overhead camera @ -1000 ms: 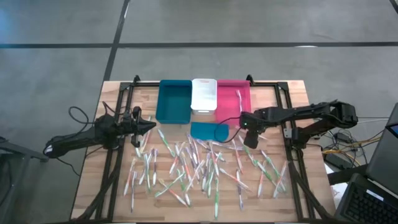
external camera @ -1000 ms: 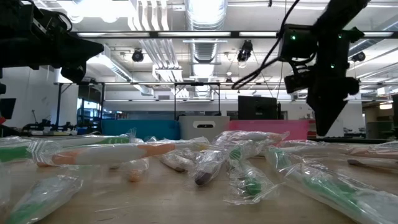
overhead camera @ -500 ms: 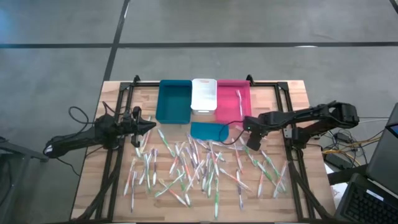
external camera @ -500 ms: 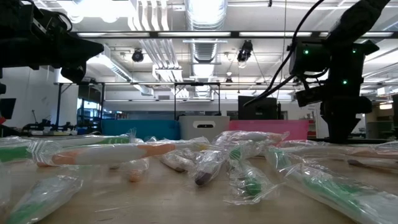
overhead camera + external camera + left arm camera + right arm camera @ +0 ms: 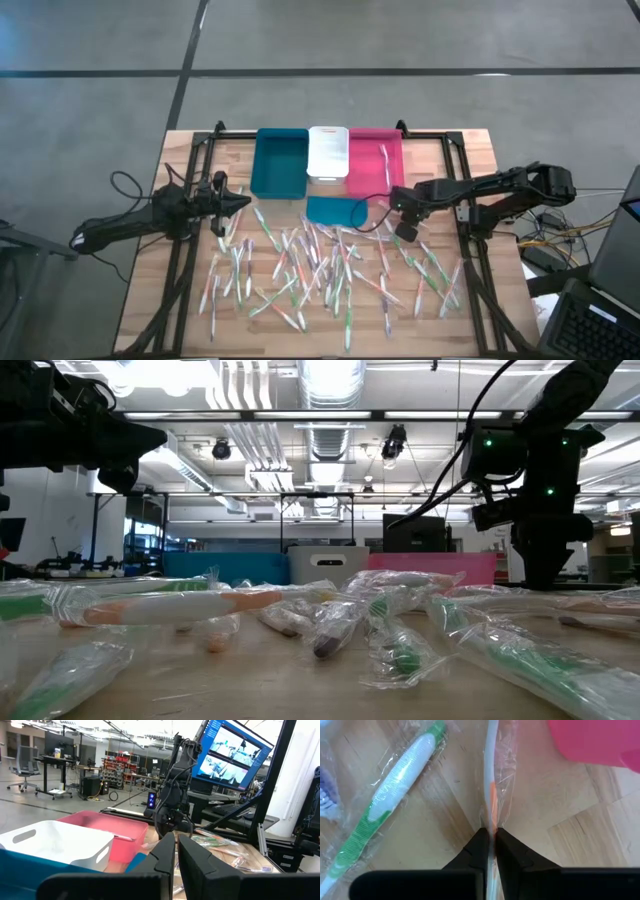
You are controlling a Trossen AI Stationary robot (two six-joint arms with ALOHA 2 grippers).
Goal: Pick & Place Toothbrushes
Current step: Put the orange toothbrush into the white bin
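High view: three bins at top centre, teal (image 5: 280, 163), white (image 5: 327, 152), pink (image 5: 376, 158); dozens of toothbrushes (image 5: 320, 268) lie scattered across the lower centre. Left gripper (image 5: 243, 201) waits centre-left, fingers pressed together. Right wrist view: right gripper (image 5: 490, 839) pinches one orange-accented wrapped toothbrush (image 5: 492, 775); a green one (image 5: 395, 795) lies at left.

Three bins stand side by side along the far edge of the table (image 5: 470, 150), and everything else sits relative to the middle bin (image 5: 327, 152). One bin (image 5: 280, 162) touches its left side, another (image 5: 376, 160) its right side, with a single toothbrush (image 5: 384, 163) lying inside that one. A flat lid-like piece (image 5: 336, 210) lies just in front of the middle bin. Nearer than that, the toothbrushes (image 5: 320, 265) are scattered across the tabletop, spreading to both sides.
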